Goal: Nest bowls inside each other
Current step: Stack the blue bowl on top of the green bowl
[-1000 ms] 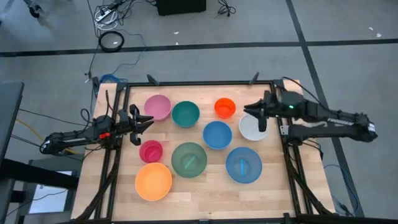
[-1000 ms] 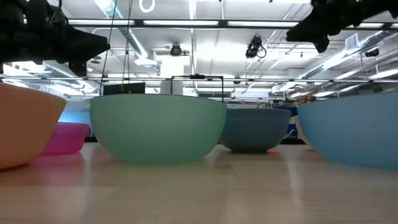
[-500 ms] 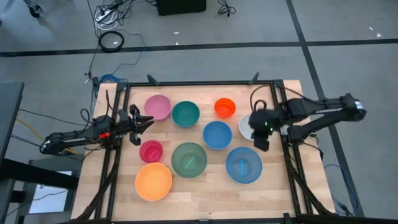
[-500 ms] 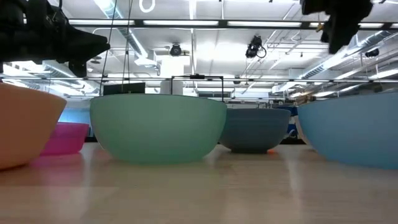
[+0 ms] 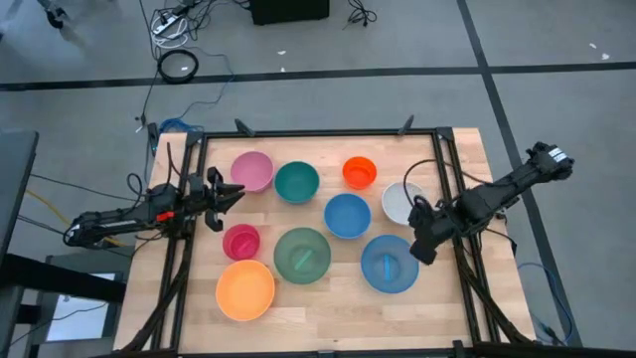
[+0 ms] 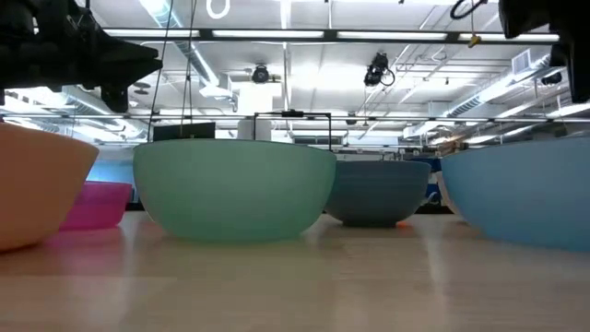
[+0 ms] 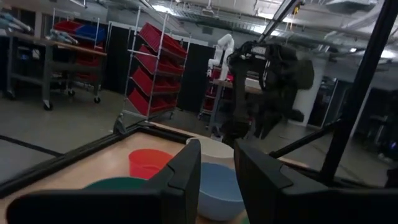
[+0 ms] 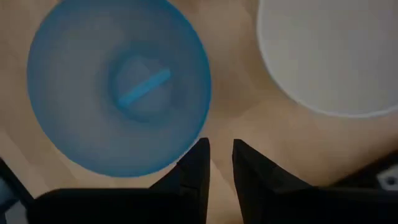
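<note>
We position the right claw point(image 5: 421, 242) above the gap between the light blue bowl point(image 5: 389, 264) and the white bowl point(image 5: 402, 202), near the bench's right edge. Its fingers point(image 8: 194, 168) stand a narrow slit apart and grip nothing; the wrist view looks straight down on bare wood between the two bowls. We judge this posture to be an approach: the claw is aligned to take a rim, though we cannot tell which bowl it will address.

The left claw point(image 5: 221, 196) waits near the bench's left edge, between the pink bowl point(image 5: 252, 171) and the small red bowl point(image 5: 240, 242). Its fingers point(image 7: 186, 177) stand slightly parted and empty.

All nine bowls sit apart on the bench point(image 5: 328, 308), mouth up, none nested. The far row holds pink, teal point(image 5: 296, 182) and small orange point(image 5: 359, 172). The blue bowl point(image 5: 347, 216) sits at centre, beside the white one. The green bowl point(image 5: 301, 255) and light blue bowl occupy the near middle, and the large orange bowl point(image 5: 244, 289) sits at the near left corner. We read the spacing as deliberate: each rim stays accessible from above. Nesting has not yet started.
</note>
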`<state>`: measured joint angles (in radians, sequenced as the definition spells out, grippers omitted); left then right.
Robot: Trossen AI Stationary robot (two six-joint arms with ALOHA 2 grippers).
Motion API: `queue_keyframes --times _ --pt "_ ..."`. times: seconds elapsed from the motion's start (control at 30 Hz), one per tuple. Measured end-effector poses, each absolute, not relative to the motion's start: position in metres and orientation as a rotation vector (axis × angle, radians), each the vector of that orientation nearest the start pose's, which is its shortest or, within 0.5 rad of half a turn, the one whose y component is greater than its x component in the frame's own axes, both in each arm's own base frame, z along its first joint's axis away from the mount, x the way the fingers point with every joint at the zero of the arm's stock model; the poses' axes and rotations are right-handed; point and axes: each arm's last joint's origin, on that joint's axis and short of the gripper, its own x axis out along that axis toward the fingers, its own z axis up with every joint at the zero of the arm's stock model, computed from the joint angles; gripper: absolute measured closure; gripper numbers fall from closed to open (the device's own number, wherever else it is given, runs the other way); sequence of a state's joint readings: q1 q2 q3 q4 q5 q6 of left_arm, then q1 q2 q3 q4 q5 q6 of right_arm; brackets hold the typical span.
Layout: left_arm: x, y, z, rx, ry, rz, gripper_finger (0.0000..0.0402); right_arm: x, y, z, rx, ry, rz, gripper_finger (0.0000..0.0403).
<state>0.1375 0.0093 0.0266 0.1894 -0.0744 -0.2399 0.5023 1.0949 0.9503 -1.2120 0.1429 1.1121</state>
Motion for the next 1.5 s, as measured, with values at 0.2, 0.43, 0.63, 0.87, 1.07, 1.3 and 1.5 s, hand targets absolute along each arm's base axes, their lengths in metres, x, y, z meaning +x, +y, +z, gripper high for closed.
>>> queue_keyframes --times 0.2,0.43,0.63,0.87,1.07,1.3,1.5 --pt "0.093 0.015 0.190 -0.231 -0.232 0.185 0.0296 0.164 0.091 0.246 0.534 1.173 -0.426 0.0344" --pt "0.093 0.015 0.190 -0.231 -0.232 0.185 0.0296 0.173 0.095 0.225 0.608 1.185 -0.603 0.0339" --pt "0.093 0.015 0.191 -0.231 -0.232 0.185 0.0296 0.180 0.100 0.221 0.674 1.188 -0.602 0.0293" --pt "0.093 0.015 0.191 -0.231 -0.231 0.185 0.0296 0.180 0.099 0.220 0.677 1.174 -0.633 0.0240" --pt "0.093 0.015 0.191 -0.232 -0.229 0.186 0.0296 0.174 0.097 0.219 0.647 1.229 -0.676 0.0231" --pt "0.093 0.015 0.190 -0.232 -0.222 0.186 0.0296 0.173 0.096 0.219 0.648 1.240 -0.678 0.0231" --pt "0.093 0.015 0.190 -0.232 -0.222 0.186 0.0296 0.173 0.098 0.219 0.651 1.239 -0.675 0.0231"
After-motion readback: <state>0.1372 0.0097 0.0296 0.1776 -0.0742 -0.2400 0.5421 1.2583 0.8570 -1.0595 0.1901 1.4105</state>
